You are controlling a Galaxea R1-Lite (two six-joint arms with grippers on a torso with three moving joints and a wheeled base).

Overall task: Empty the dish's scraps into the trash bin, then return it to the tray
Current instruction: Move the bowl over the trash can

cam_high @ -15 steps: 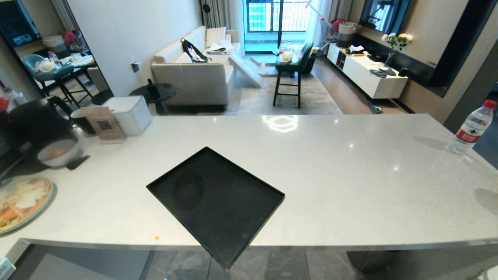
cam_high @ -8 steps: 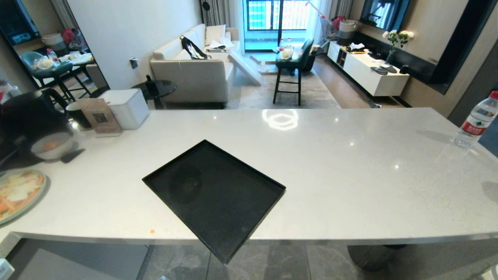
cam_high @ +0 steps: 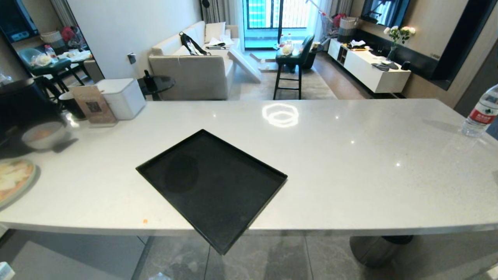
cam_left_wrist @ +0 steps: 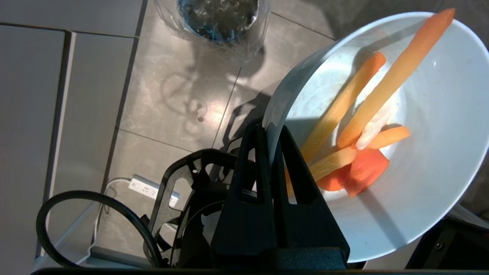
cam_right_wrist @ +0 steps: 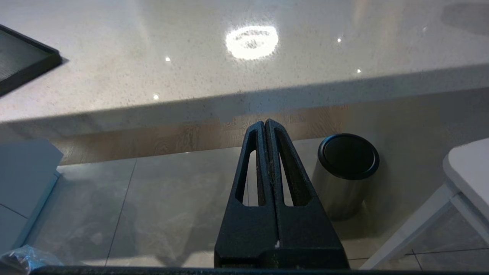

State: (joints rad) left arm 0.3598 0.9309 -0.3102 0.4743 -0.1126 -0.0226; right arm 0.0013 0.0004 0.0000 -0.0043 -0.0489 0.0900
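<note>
Fingers [cam_left_wrist: 263,152] of the left gripper [cam_left_wrist: 269,131] are pinched tight on the near rim of the dish [cam_left_wrist: 431,160], one finger outside the wall and one inside. The pale bowl hangs over the tiled floor, held out below the counter edge (neither arm shows in the head view). The scraps [cam_left_wrist: 363,126], several yellow and orange sticks with a redder piece, lie inside against the side nearest the gripper. Ahead on the floor stands the trash bin [cam_left_wrist: 219,17], its crinkled clear liner over the rim, well apart from the bowl.

The right gripper [cam_right_wrist: 266,126] is closed with nothing between its fingers, pointing out level beneath the counter [cam_high: 350,155] toward a dark-topped metal cylinder [cam_right_wrist: 345,168] on the floor.

On the counter the tray [cam_high: 212,186] sits bare, one corner hanging past the front edge. A water bottle [cam_high: 482,112] at the far right carries a red label, its writing too small to read; a brown card [cam_high: 93,105] at the left shows a square code.
</note>
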